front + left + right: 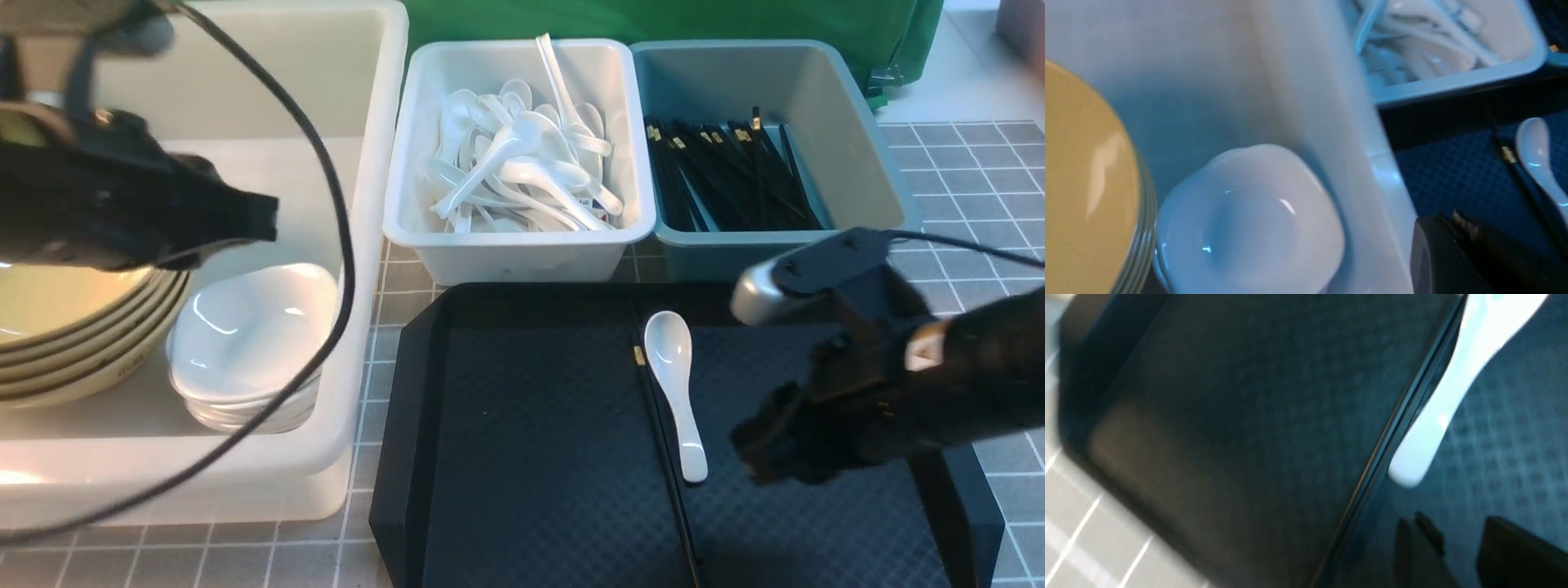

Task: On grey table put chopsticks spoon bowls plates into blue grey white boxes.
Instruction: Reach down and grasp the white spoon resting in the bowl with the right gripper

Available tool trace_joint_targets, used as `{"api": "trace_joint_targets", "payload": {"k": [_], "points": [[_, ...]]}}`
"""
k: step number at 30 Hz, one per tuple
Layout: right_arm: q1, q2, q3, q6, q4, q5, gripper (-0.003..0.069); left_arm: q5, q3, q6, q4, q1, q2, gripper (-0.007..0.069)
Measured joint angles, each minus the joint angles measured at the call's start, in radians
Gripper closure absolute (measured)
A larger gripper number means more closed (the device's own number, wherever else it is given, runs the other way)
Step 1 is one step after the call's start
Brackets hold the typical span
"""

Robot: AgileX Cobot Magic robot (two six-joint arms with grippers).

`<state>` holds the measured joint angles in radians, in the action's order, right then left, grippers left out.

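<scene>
Black tray point(408, 457) sits at the near edge of the grey bench point(980, 163), right of centre. One white soup spoon point(673, 384) lies flat on the tray, scoop toward the far edge and handle toward the near edge. A pair of black chopsticks point(656, 425) lies just beside it on the left, gold band at the far end, running the same way toward the tray's near side. Can't tell if they touch the spoon.

Right hand point(755, 453) hovers low over the right part of the tray, near the spoon's handle tip but apart from it. The right wrist view is blurred, but tray surface shows between the two fingers point(1412, 555), so the hand is probably spread and pinching nothing.

A large white tub point(392, 98) runs along the bench's left edge. Its near part holds a stack of olive-yellow bowls point(73, 327) on the left. A stack of small white bowls point(253, 343) sits just beside them, close to the tub's right wall. Left hand point(257, 219) hangs over the tub above the stacks, tips pressed together, nothing in it. A black cable point(347, 245) loops down across the tub.

Toward the far edge, a grey-white bin point(522, 253) stands just right of the tub, holding a spoon pile point(522, 171). A blue-grey bin point(865, 147) stands just beside it on the right, with a chopstick bundle point(727, 180) in its left part.
</scene>
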<state>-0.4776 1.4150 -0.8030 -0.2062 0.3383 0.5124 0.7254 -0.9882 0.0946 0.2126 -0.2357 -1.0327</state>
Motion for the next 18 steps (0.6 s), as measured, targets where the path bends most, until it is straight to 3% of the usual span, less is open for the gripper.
{"api": "trace_joint_targets", "payload": {"k": [4,9,18], "points": [[-0.001,0.122,-0.063,-0.011,0.007,-0.048,0.0302,-0.002,0.089,0.001,-0.005,-0.018,0.172,0.0633],[-0.026,0.286,-0.159,-0.028,0.010,-0.072,0.0296,-0.002,0.289,0.002,-0.122,-0.018,0.394,0.0633],[-0.022,0.380,-0.199,-0.023,-0.007,-0.109,0.0472,0.008,0.482,0.002,-0.230,-0.018,0.622,0.0633]]}}
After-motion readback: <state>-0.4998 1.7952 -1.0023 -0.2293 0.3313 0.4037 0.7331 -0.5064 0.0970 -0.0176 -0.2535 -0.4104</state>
